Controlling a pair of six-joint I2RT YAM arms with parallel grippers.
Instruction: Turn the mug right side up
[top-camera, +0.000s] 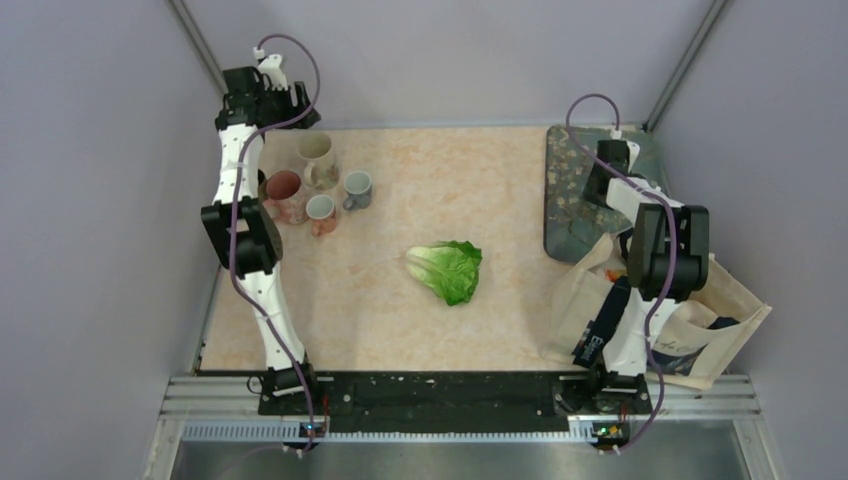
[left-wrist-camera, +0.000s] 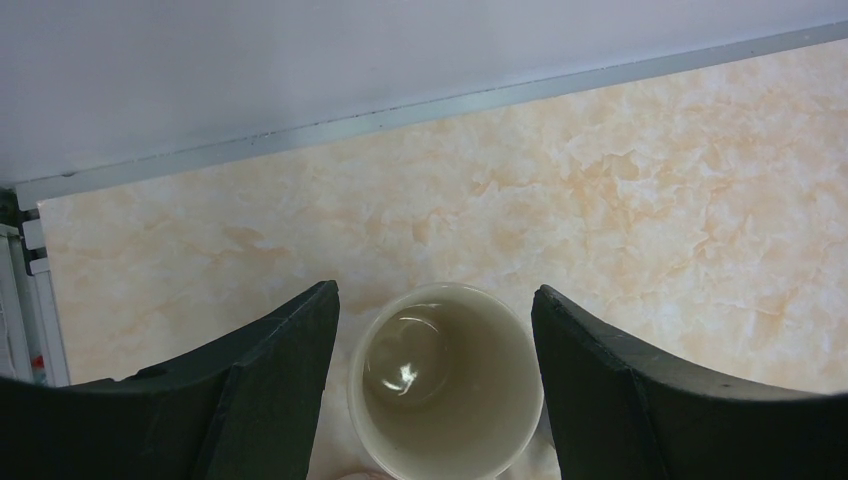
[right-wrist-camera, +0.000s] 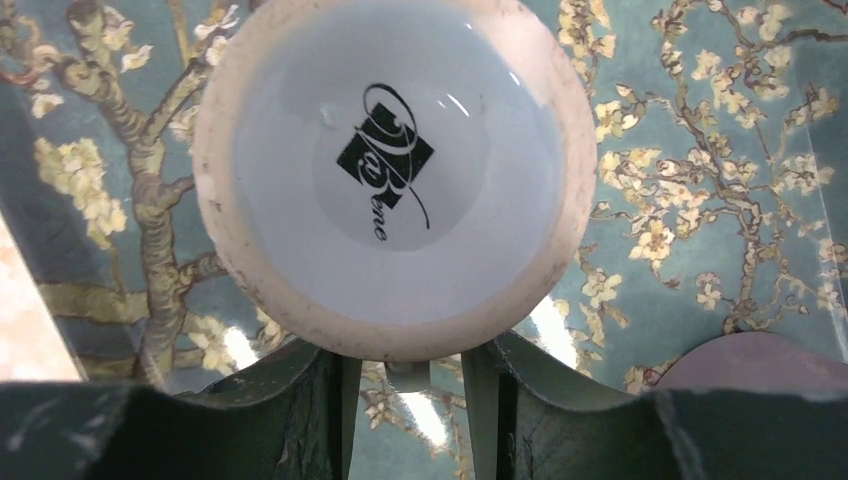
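- Mug (right-wrist-camera: 395, 170), 1: upside down on patterned tray (right-wrist-camera: 700, 200); right gripper (right-wrist-camera: 408, 365) jaws slightly apart, flanking its handle.
- Other mugs (top-camera: 322, 208), 4, grouped far left; left gripper (left-wrist-camera: 435, 300) open, clear of cream one (left-wrist-camera: 450, 400).
- Lettuce (top-camera: 447, 270), 1.
- Tote bag (top-camera: 700, 330), 1.

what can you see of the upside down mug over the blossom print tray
The mug is upside down, its round base facing the right wrist camera. The base looks like glazed white ceramic, recessed, with a black printed logo, ringed by a speckled cream foot rim. It sits above the teal blossom-print tray. A small white piece, probably its handle, shows between the fingers of the right tool; whether they clamp it is unclear. Its walls and mouth are hidden.
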